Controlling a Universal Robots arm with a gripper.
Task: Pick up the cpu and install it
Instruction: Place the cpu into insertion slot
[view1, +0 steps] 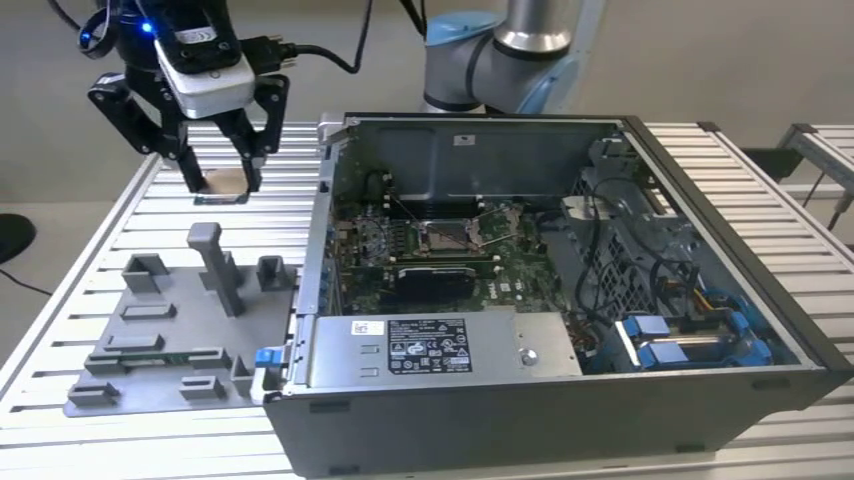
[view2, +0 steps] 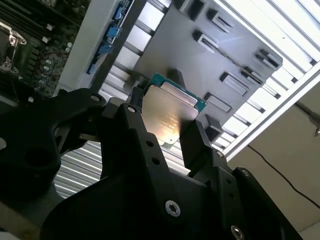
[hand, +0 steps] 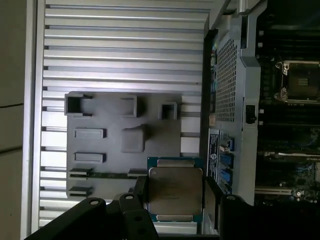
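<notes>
– Silvery top, green rim: where is my cpu now?

– Start at the exterior view's left. Your gripper hangs over the slatted metal table, farther from that camera than the grey plate. Its two black fingers are closed on the cpu's opposite edges. In the second wrist view the cpu lies flat between them with its metal top toward the lens. The first wrist view shows the same hold.

– So you count the pick as done?

– I judge it so. The cpu looks clear of the table and of the plate's blocks, carried by the fingers alone. That is the first half of your task.

– And the install?

– Not done. Move right in the exterior view and you reach the open computer case, which stands just beside the plate. The socket sits in the middle of its board, well apart from your gripper, with the case wall between them. I cannot tell whether the socket's frame is raised. Farther right are only cables and blue clips, which play no part here. The carry across and the seating are what is left.
</notes>
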